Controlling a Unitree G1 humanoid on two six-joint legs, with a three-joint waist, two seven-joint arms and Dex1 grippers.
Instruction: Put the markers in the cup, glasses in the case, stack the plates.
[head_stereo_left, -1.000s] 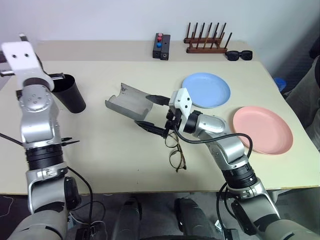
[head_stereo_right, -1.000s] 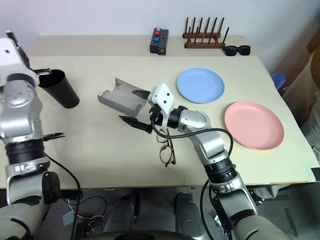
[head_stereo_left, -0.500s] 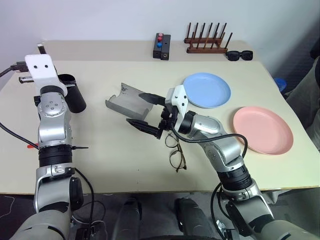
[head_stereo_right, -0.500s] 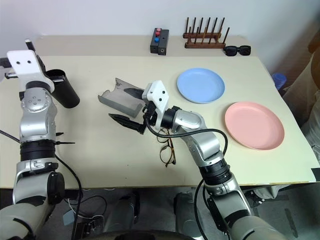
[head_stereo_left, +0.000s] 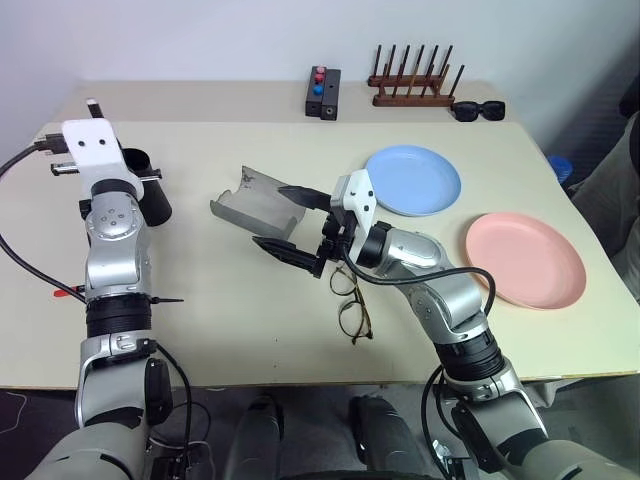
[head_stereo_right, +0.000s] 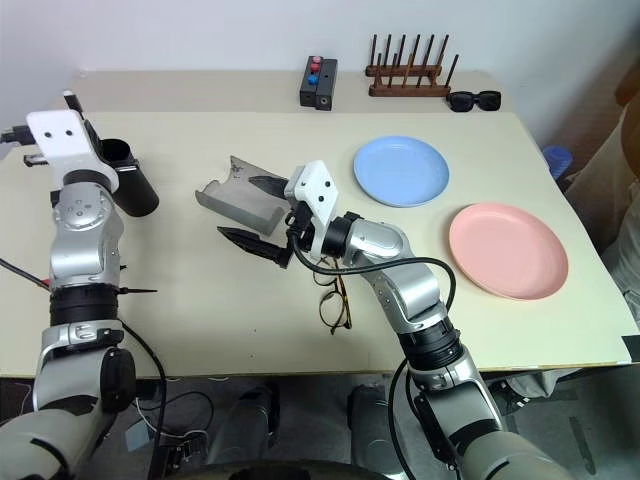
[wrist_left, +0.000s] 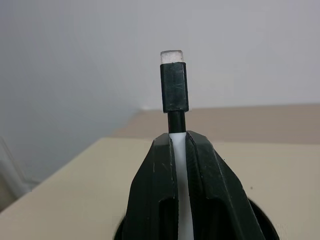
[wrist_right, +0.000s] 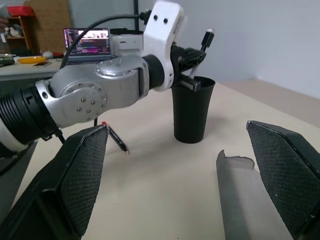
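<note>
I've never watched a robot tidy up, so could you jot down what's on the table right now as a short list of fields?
left gripper: closed on a white marker with a black cap, held over the cup
right gripper: open, empty, in front of the case
case: grey, lid open, nothing inside
glasses: on the table, beside the right arm
second marker: red-ended, lying on the table near the left arm
plates: blue plate and pink plate apart, not stacked
</note>
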